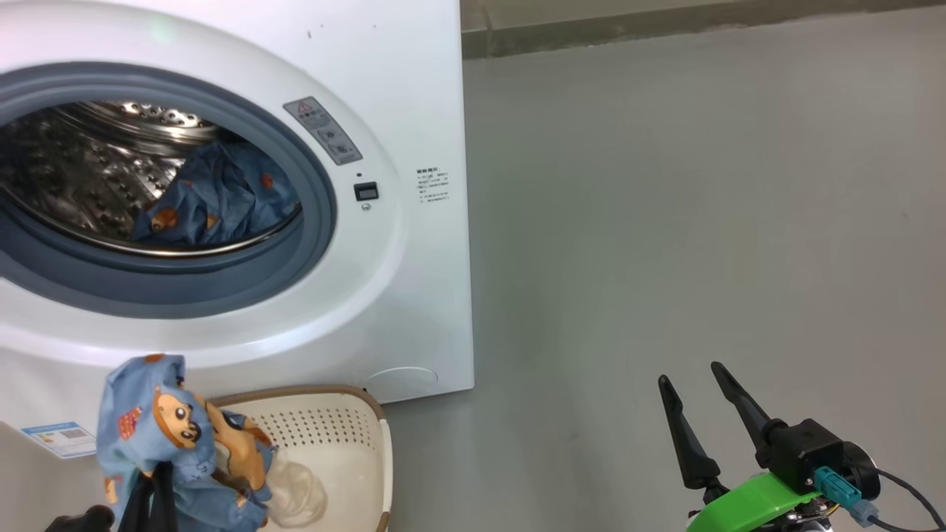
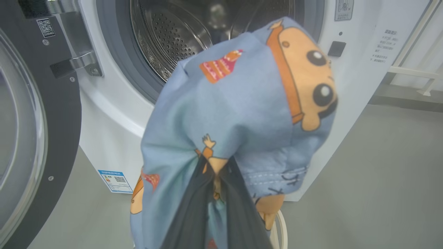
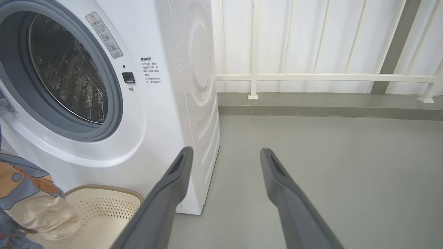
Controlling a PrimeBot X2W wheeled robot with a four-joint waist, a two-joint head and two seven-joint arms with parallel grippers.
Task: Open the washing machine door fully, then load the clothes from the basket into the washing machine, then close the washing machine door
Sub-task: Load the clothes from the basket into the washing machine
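1. Clothes [image 1: 159, 436] of blue printed fabric are pinched tight by the left gripper [image 2: 216, 166], above the basket [image 1: 355, 443].
2. Another blue garment [image 1: 222, 196] lies inside the washing machine [image 1: 414, 281].
3. The washing machine door [image 2: 52, 138] stands open.
4. The right gripper [image 1: 689, 372] is spread wide and holds nothing.

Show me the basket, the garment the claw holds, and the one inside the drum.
basket [image 1: 325, 428]: head view, perforated back wall.
held garment [image 2: 238, 114]: left wrist view, middle of blue cloth.
garment in drum [image 1: 222, 196]: head view, centre of heap.
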